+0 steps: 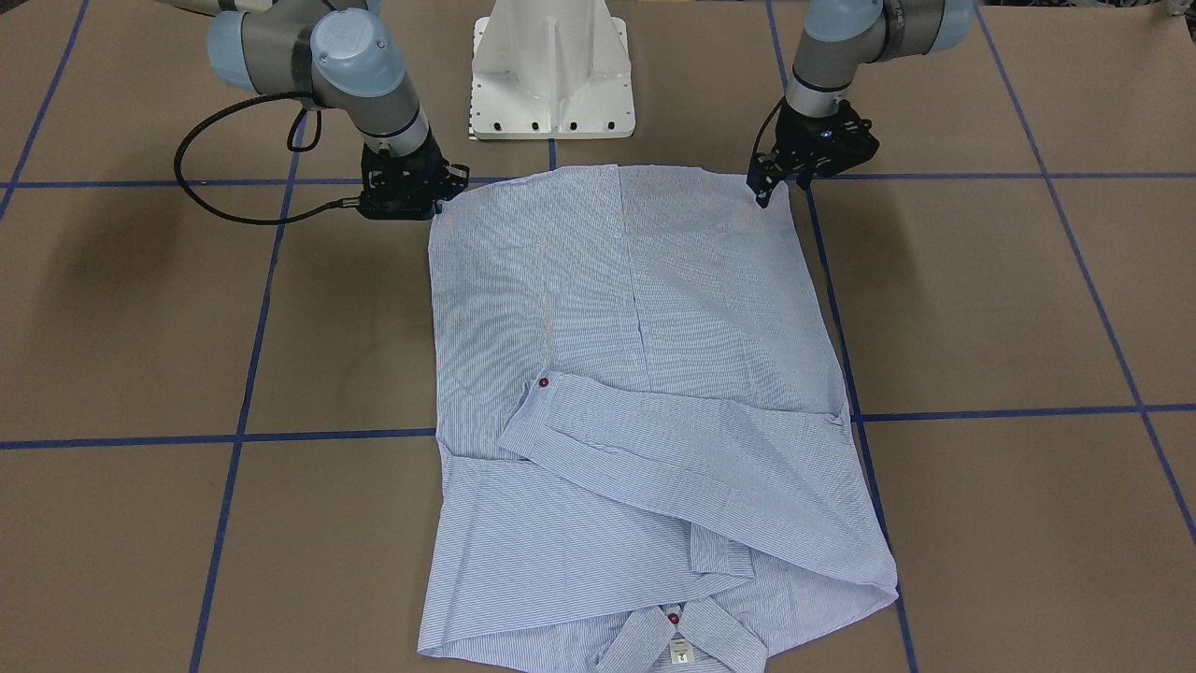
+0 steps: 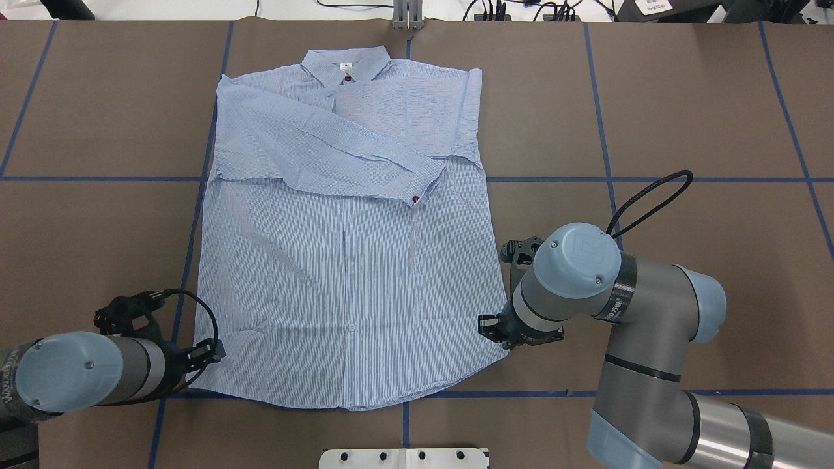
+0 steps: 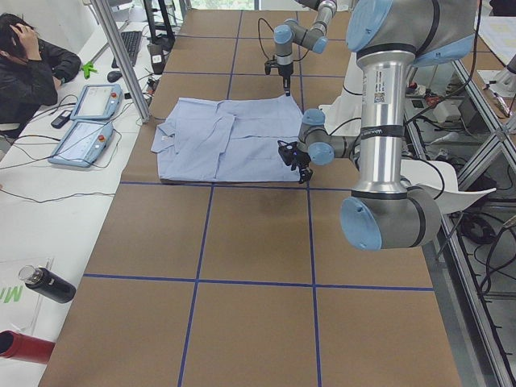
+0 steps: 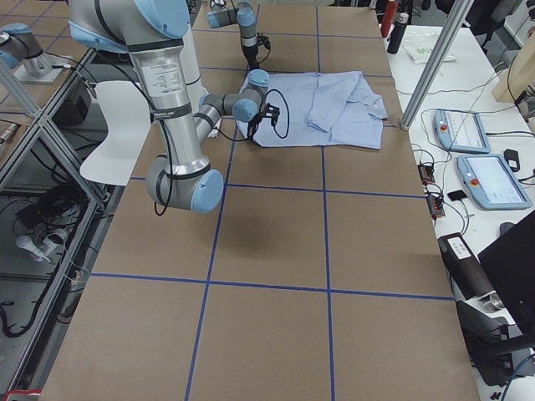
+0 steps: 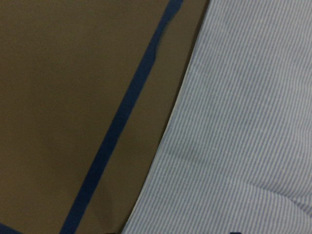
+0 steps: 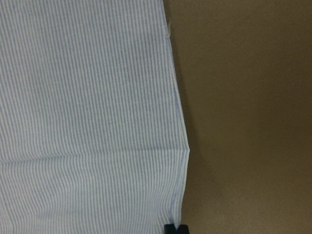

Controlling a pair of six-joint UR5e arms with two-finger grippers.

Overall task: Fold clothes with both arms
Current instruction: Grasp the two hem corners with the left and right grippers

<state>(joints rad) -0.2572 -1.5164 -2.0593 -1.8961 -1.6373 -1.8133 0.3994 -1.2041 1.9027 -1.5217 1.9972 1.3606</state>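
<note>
The striped shirt (image 1: 635, 374) lies flat on the table, front up, collar (image 2: 345, 65) on the far side from the robot and one cuffed sleeve (image 2: 326, 153) folded across the chest. My left gripper (image 1: 763, 193) is at the near hem corner on its side, low on the table (image 2: 212, 355), and is still open at the shirt's edge (image 5: 195, 146). My right gripper (image 1: 439, 201) is at the opposite hem corner (image 2: 493, 332). In the right wrist view its dark fingertips (image 6: 175, 228) meet at the cloth's edge (image 6: 180, 156), which puckers there.
Brown paper with blue tape lines (image 2: 606, 179) covers the table (image 2: 684, 98). The white pedestal base (image 1: 551, 70) stands just behind the hem. A person (image 3: 28, 72) sits at the side bench with teach pendants (image 3: 85, 121). A dark bottle (image 3: 48, 284) lies near the table corner.
</note>
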